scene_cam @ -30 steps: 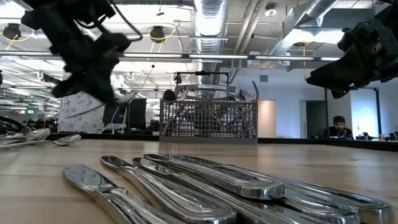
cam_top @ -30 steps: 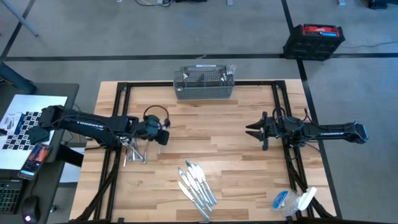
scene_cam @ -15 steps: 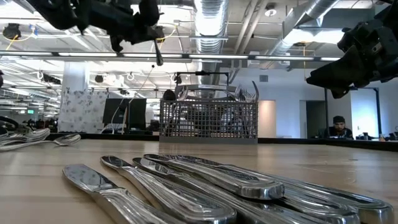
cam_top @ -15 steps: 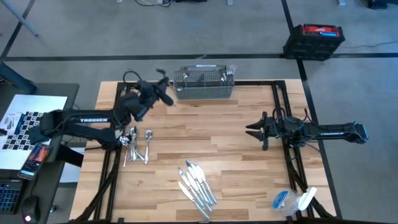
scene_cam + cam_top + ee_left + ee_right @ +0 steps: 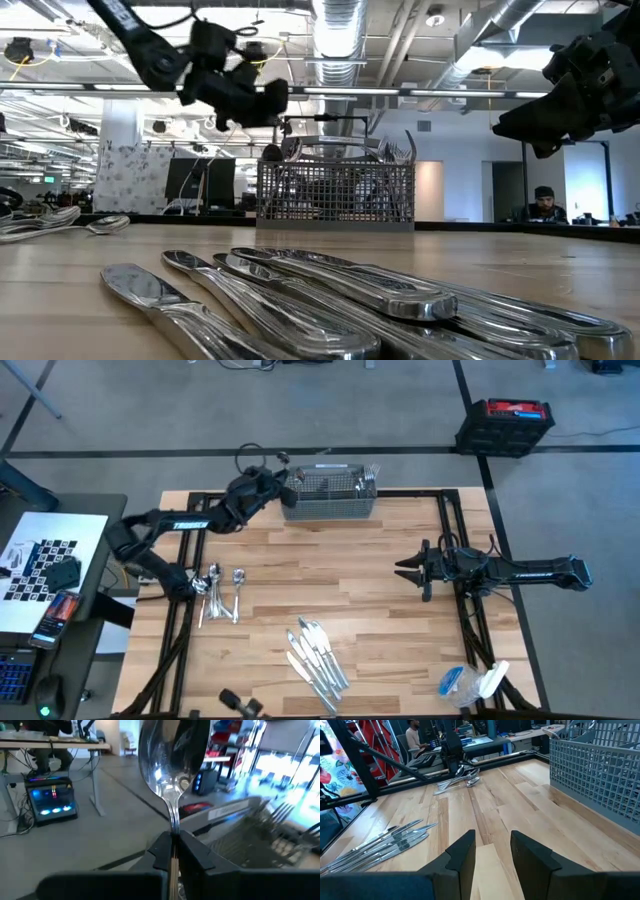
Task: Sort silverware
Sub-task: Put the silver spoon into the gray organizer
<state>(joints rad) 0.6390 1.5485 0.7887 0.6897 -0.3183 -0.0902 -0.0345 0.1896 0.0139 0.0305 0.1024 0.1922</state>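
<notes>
My left gripper point(image 5: 275, 484) is raised beside the left end of the grey wire-mesh basket point(image 5: 328, 496) at the table's far edge, shut on a shiny spoon point(image 5: 172, 755). Forks stand in the basket point(image 5: 260, 827). A small heap of spoons point(image 5: 220, 590) lies flat near the table's left side. Several table knives point(image 5: 316, 655) lie side by side near the near edge, and fill the foreground of the low view point(image 5: 330, 290). My right gripper point(image 5: 408, 572) hovers open over the table's right half and touches nothing. My left gripper pinches the spoon by the neck of its handle point(image 5: 174, 827), just below the bowl, between its two fingertips. The handle runs back between the fingers, and the bowl sticks out beyond them. The spoon is lifted clear of the table, higher than the basket's top point(image 5: 250, 100).
Black frame rails point(image 5: 190, 550) run along the table's left, right and far sides. A clear plastic cup point(image 5: 462, 684) lies at the near right corner. Bare wood point(image 5: 330, 570) stretches between the basket, the spoons and the knives. A seated person point(image 5: 545, 205) is in the room behind.
My left gripper, shut on the spoon, has risen from beside the heap of spoons and swung toward the table's far edge, to the basket's left end. The spoon has travelled with it, lifted clear. My right arm has kept still.
</notes>
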